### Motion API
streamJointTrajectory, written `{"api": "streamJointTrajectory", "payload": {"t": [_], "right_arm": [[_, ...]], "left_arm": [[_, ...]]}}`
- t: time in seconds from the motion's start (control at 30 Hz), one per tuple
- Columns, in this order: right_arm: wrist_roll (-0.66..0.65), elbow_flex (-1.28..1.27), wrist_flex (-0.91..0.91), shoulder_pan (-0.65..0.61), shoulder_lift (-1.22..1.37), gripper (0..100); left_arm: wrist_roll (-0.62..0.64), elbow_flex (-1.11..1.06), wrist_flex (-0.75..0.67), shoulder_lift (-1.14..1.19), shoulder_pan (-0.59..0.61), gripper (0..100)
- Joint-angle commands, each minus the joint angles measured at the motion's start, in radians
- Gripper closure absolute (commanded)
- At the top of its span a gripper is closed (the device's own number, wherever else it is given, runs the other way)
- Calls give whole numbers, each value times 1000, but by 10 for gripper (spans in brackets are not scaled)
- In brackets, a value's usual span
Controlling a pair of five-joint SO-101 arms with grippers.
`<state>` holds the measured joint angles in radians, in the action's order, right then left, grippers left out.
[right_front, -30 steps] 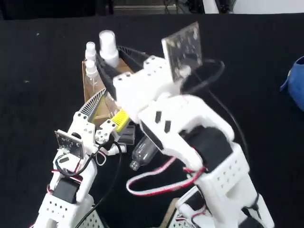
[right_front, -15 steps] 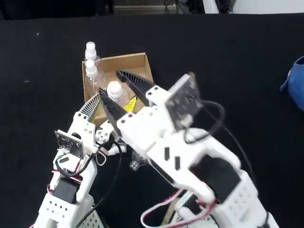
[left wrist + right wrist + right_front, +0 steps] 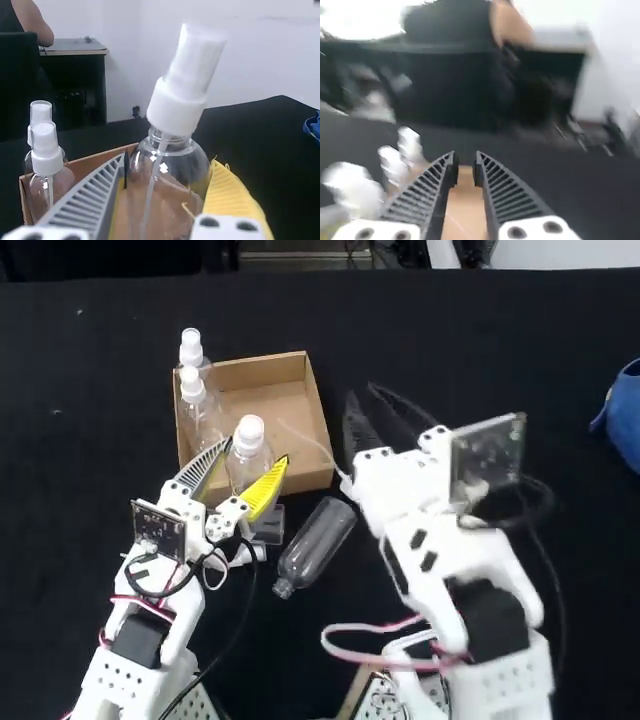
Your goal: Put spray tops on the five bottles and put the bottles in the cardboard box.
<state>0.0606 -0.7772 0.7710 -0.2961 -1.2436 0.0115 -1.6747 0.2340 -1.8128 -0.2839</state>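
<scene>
Brown and open-topped, the cardboard box [image 3: 246,362] is sitting on the black table [image 3: 100,320]. Inside it, along the wall on the left arm's side and toward the far corner, a corner bottle [image 3: 190,348] and a second bottle [image 3: 195,400] are standing upright, one behind the other, each wearing a white spray top. At the box's near wall the left gripper [image 3: 252,455] is clasping a third bottle [image 3: 248,432]. Its grey finger [image 3: 85,200] and yellow finger [image 3: 230,195] are pressing the clear body from either side. This bottle is standing upright with its spray top on; whether its base is resting inside the box or on the wall cannot be told. Just outside that near wall a topless bottle [image 3: 315,538] is lying on its side on the table, its open neck pointing away from the box. The right gripper [image 3: 465,156] is hanging beside the box's wall on the right arm's side, apart from it, its black fingers parted by a narrow gap and holding nothing. A blue object [image 3: 625,420] is lying well apart from the box.
</scene>
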Motion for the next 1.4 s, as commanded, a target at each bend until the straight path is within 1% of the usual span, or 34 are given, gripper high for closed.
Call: {"api": "streamJointTrajectory", "payload": {"t": [0.0,0.07,0.23,0.4,0.5,0.63,0.73,0.93,1.0,1.07,1.17,1.3,1.37], "right_arm": [[-2,-176,-34,126,-24,966],[-2,-254,-63,137,-25,966],[-8,-418,-238,146,-24,966],[-2,-542,-347,190,-22,966],[-2,-608,-404,195,-22,966],[-6,-674,-483,190,-19,966],[-8,-688,-508,190,-18,966],[-8,-688,-508,190,-21,966],[-8,-688,-509,190,-21,966],[-8,-688,-509,190,-22,966],[-5,-690,-511,190,-22,966],[-8,-691,-511,190,-22,966],[-8,-691,-509,190,-22,966]], "left_arm": [[6,-24,11,-9,4,970],[8,-24,11,-9,4,970],[6,-24,11,-6,7,970],[11,-24,5,-9,54,970],[11,-24,0,-11,73,970],[11,-21,-135,-8,74,970],[11,-2,-209,-5,74,970],[11,105,-218,-3,77,970],[11,165,-218,2,101,970],[11,225,-215,41,127,970],[11,303,-219,178,162,970],[11,387,-226,382,142,970],[11,390,-288,446,133,970]]}}
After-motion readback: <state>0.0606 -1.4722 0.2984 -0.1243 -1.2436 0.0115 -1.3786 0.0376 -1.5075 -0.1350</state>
